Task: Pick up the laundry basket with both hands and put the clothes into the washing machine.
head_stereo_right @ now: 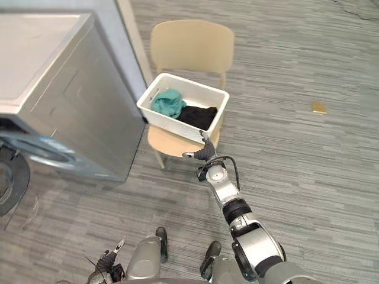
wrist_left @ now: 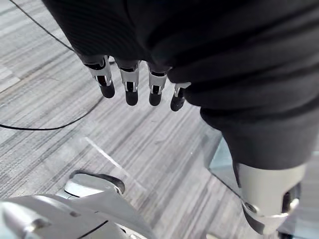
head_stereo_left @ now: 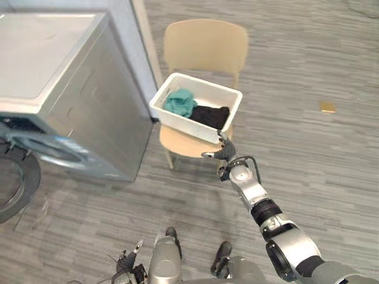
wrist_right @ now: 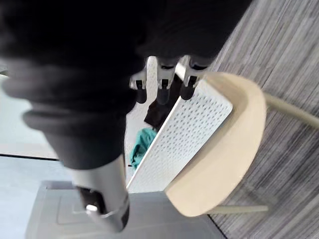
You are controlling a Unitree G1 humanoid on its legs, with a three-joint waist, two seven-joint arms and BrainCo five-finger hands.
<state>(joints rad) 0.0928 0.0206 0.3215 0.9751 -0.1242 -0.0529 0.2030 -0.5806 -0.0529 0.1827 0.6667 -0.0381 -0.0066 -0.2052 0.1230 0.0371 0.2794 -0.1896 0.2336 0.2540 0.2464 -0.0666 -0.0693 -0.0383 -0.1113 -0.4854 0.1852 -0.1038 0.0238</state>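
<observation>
A white perforated laundry basket (head_stereo_left: 177, 119) sits on the seat of a light wooden chair (head_stereo_left: 204, 44). Inside it lie a teal cloth (head_stereo_left: 180, 102) and a black cloth (head_stereo_left: 210, 115). My right hand (head_stereo_left: 224, 151) is stretched out to the basket's near right corner, open, its fingers (wrist_right: 162, 92) reaching just over the rim and its thumb apart below. I cannot tell whether it touches the basket. My left hand (head_stereo_left: 127, 263) hangs low at my side over the floor, fingers (wrist_left: 130, 84) relaxed and holding nothing.
A grey washing machine (head_stereo_left: 71, 89) stands left of the chair, close to the basket's left end. Its round door (head_stereo_left: 18, 177) is swung open at the lower left. A small yellow object (head_stereo_left: 327, 107) lies on the grey plank floor far right.
</observation>
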